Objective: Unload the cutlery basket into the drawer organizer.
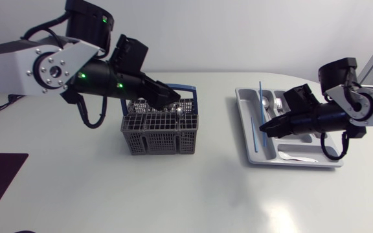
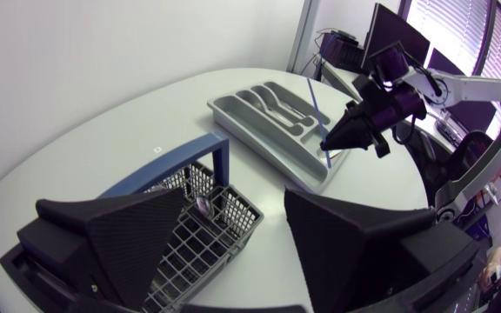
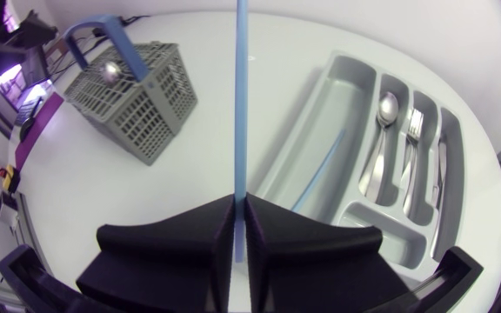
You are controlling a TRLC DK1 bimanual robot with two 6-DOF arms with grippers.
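Cutlery basket sits right under the left hand, whose fingers are spread wide and hold nothing. A spoon stands in it, just ahead of those fingers. The right hand is pinched tight on a blue stick, with the drawer organizer just below it. If the hand lets go crooked, the stick could roll out onto the worktop.

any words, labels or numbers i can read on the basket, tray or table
No text can be read.
small mark on the table: too small to read
cutlery basket, drawer organizer, blue straw: no print shows
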